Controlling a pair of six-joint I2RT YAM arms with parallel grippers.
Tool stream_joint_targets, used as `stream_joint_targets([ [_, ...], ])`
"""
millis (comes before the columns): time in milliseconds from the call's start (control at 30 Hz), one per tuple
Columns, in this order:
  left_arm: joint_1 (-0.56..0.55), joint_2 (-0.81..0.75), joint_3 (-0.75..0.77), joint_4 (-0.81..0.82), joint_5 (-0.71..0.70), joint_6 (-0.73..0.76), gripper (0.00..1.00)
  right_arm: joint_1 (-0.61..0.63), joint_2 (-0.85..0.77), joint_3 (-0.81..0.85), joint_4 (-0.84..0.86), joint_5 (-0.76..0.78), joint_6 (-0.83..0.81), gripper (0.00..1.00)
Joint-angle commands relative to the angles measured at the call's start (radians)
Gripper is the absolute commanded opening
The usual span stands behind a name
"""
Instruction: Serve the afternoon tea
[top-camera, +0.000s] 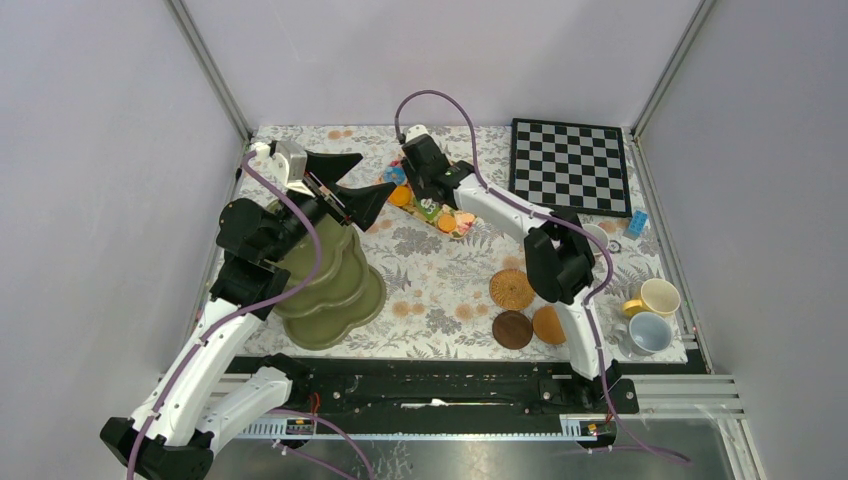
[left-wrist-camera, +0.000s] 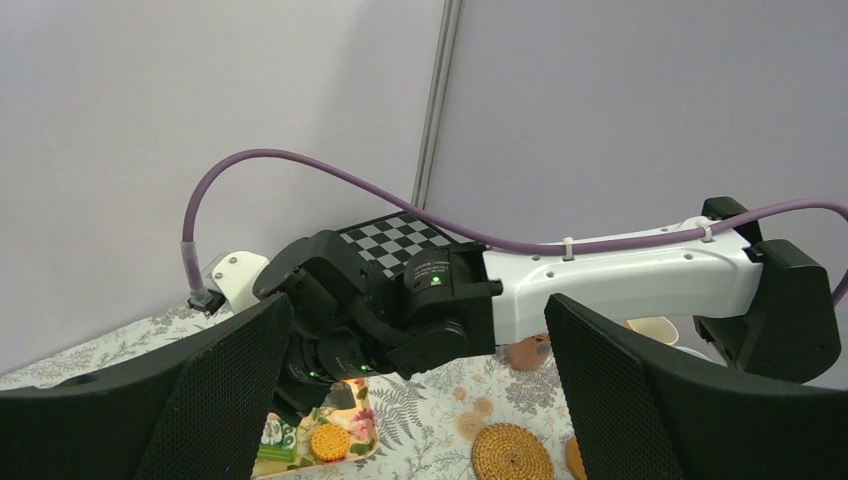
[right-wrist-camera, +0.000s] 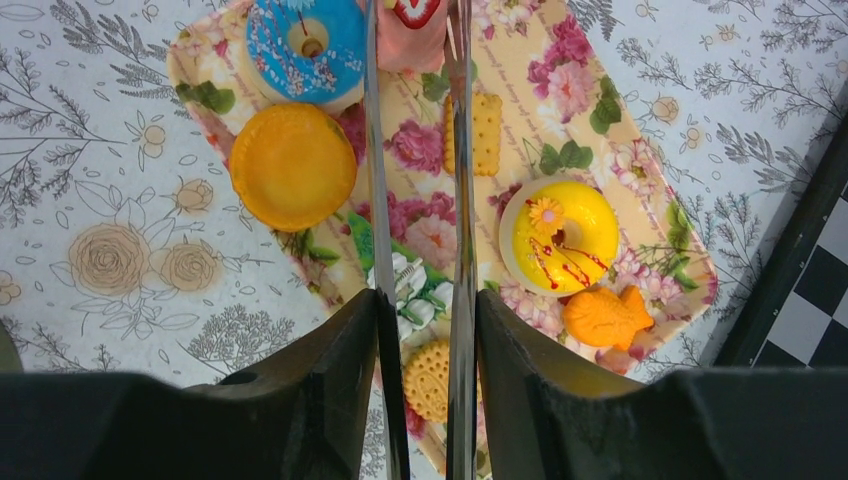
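**Tea not yet served: stand bare, pastries on their tray**

The green three-tier stand (top-camera: 345, 300) sat at the lower left of the overhead view, and its tiers looked bare, though the left arm crossed part of it. The flowered tray (right-wrist-camera: 530, 70), upper centre of that view, held every pastry that could be seen.

At the right edge, the yellow mug (top-camera: 657, 297) and pale blue mug (top-camera: 650, 332) stood side by side, near the three coasters (top-camera: 512, 288) but on none of them. A brownish mug (left-wrist-camera: 527, 351) seemed to sit behind the right arm, mostly hidden.

The left gripper (top-camera: 372, 173) hung above the table between stand and tray, its jaws spread wide with nothing between them. The right gripper (right-wrist-camera: 425, 300) was over the tray, its jaws closed on a pair of metal tongs (right-wrist-camera: 462, 220). The blades pointed at a pink pastry (right-wrist-camera: 410, 35) at the top edge of the wrist view; whether they had hold of it could not be told. Around them lay a blue doughnut (right-wrist-camera: 305, 40), an orange round cake (right-wrist-camera: 293, 165), a yellow doughnut (right-wrist-camera: 560, 235) and a fish-shaped biscuit (right-wrist-camera: 605, 318).

By this showing the job was at its very start. Moving the pastries to the stand and setting each mug on a coaster were all left to do.
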Motion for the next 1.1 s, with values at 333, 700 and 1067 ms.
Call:
stream_joint_targets([
  [333,0.004,-0.012,0.008,0.058,0.028,-0.008,0.99,-0.007,-0.008,0.078,-0.057,0.064,0.009,0.36],
  [700,0.004,-0.001,0.006,0.060,0.030,-0.013,0.99,-0.008,-0.358,-0.298,0.084,0.023,0.034,0.34],
  [1067,0.004,-0.004,0.004,0.070,0.039,-0.024,0.99,-0.009,-0.915,-0.817,0.181,-0.189,0.056,0.31],
])
